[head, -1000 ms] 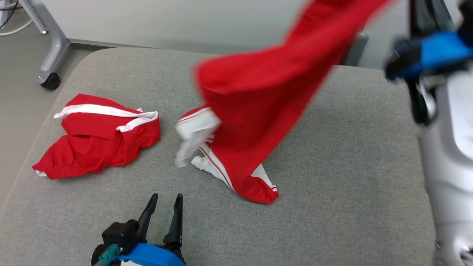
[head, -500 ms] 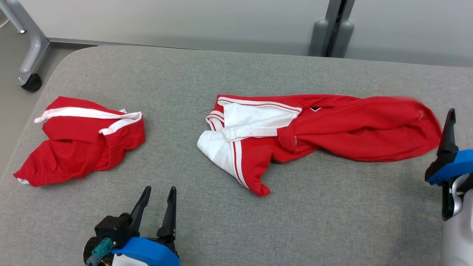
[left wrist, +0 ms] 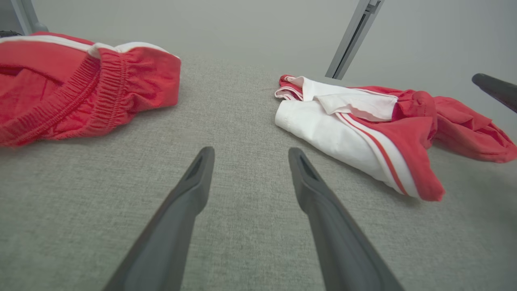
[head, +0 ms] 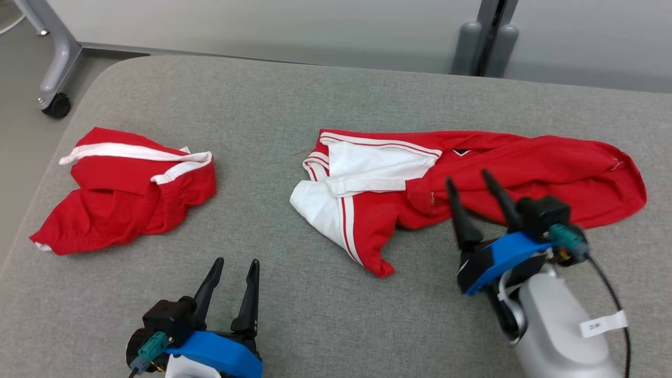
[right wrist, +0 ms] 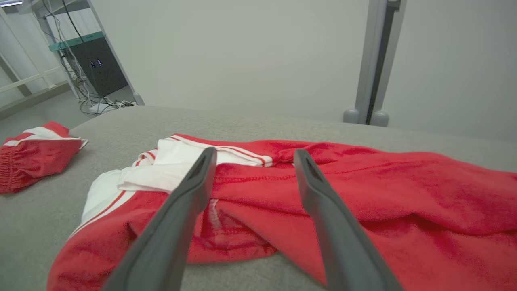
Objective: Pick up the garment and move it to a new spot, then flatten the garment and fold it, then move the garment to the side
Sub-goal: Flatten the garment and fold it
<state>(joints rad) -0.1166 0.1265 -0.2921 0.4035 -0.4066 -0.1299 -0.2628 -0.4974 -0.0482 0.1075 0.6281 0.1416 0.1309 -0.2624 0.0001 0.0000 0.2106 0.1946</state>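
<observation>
Red garment (head: 551, 168) with white, red-striped panel on grey cushion (head: 315, 94).

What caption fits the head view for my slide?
Open right gripper over the crumpled red-and-white shirt on the grey padded table; open left gripper empty; red shorts at left.

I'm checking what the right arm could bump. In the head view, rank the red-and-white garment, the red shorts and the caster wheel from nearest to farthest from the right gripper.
1. Red-and-white garment: directly beneath the right gripper, centre-right.
2. Red shorts: well off to the robot's left.
3. Caster wheel: farther back still, at the far left corner.
</observation>
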